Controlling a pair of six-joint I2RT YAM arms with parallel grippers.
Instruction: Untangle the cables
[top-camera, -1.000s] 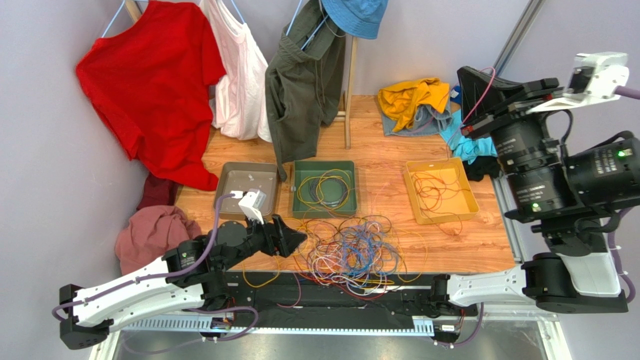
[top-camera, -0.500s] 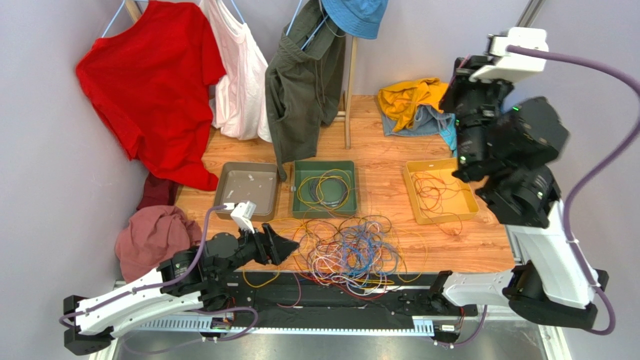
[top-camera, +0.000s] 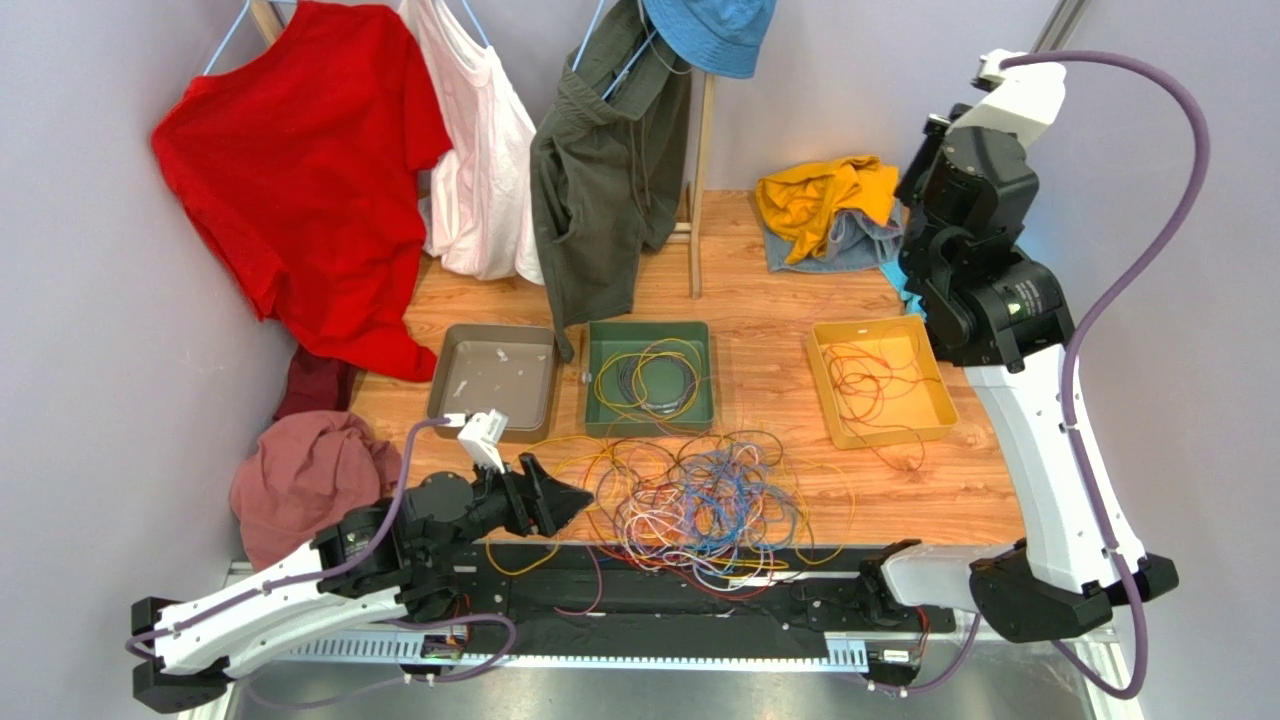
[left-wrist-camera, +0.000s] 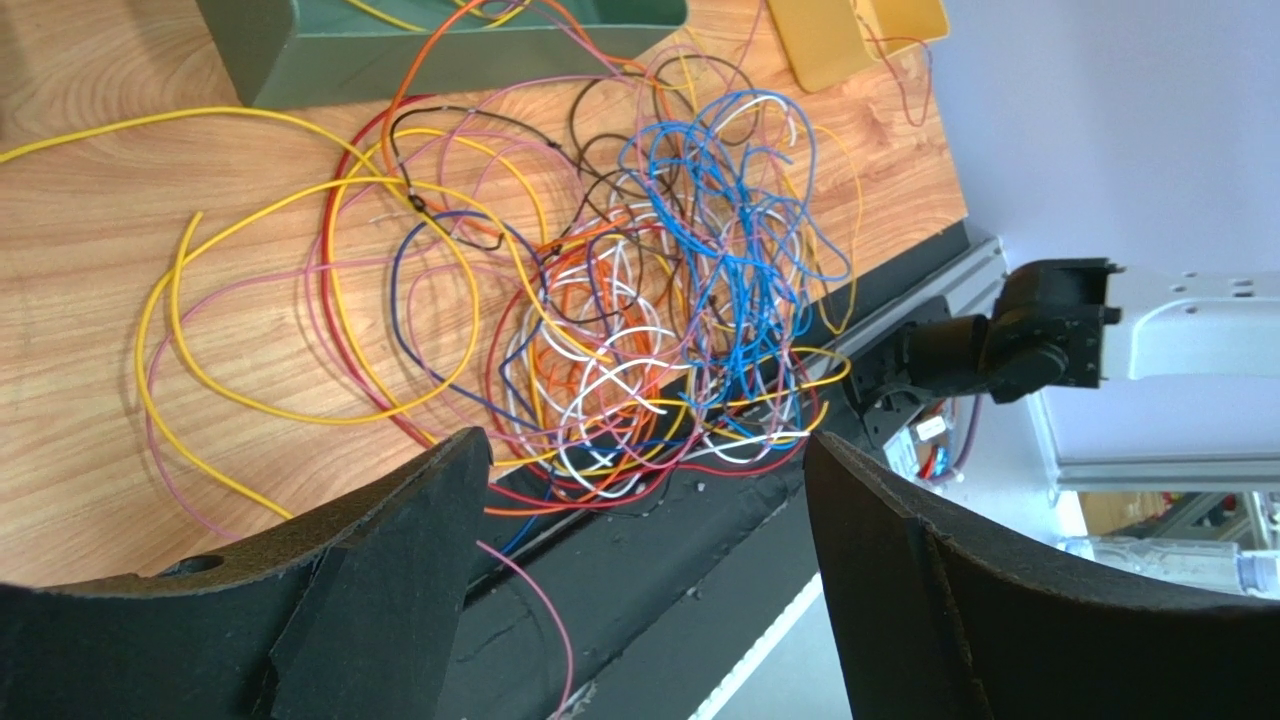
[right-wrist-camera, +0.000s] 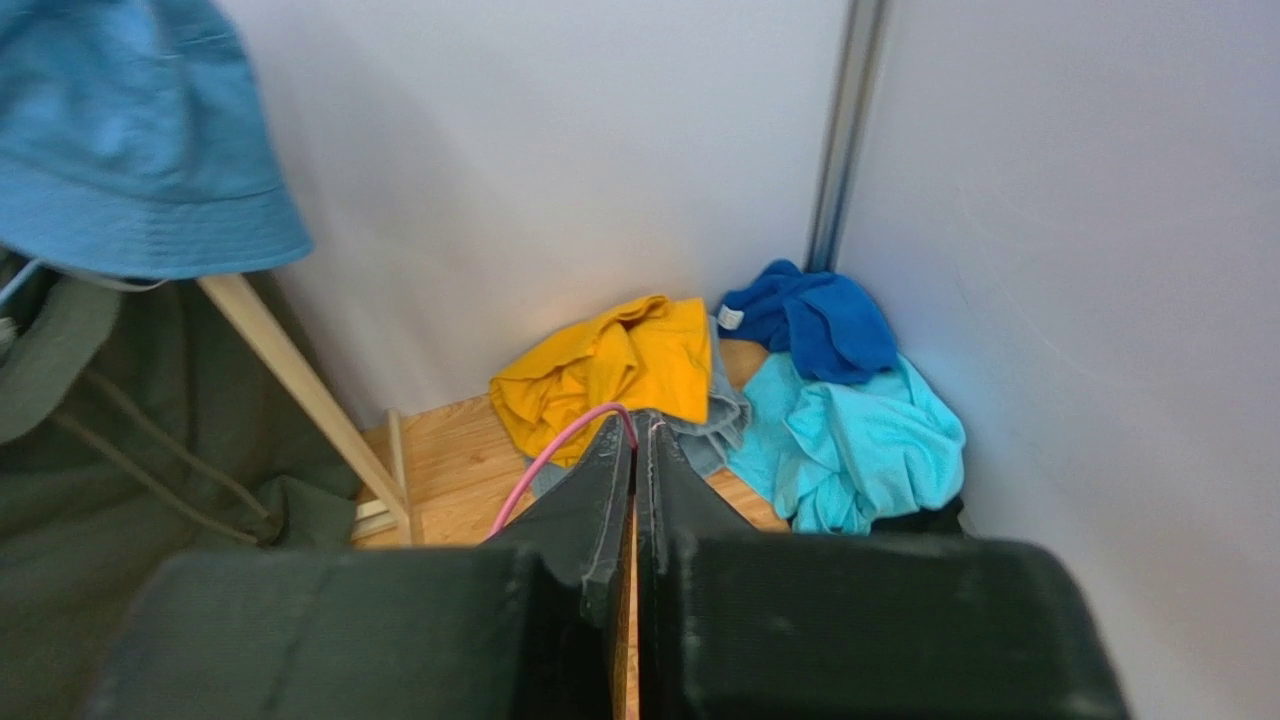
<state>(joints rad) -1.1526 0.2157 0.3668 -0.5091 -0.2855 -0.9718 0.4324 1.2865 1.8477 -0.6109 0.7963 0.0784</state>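
Note:
The cables (top-camera: 699, 503) lie in a multicoloured tangle at the table's near edge, with some strands hanging over it. In the left wrist view the tangle (left-wrist-camera: 631, 300) fills the middle. My left gripper (top-camera: 579, 492) is open and empty just left of the tangle, with its jaws (left-wrist-camera: 646, 450) wide apart over the near edge. My right gripper (top-camera: 920, 158) is raised high at the back right. In the right wrist view it (right-wrist-camera: 633, 420) is shut on a thin pink cable (right-wrist-camera: 549, 450) that curves down to the left.
Three trays stand behind the tangle: a grey tray (top-camera: 492, 342), a green tray (top-camera: 649, 330) holding coiled cables, and a yellow tray (top-camera: 819, 375) holding thin red strands. Clothes hang on a rack (top-camera: 697, 180) at the back. A cloth pile (top-camera: 827, 203) lies at the back right.
The right arm has swung down and turned, and its gripper now points at the back right corner. The left gripper has drawn back slightly toward the near edge, still open.

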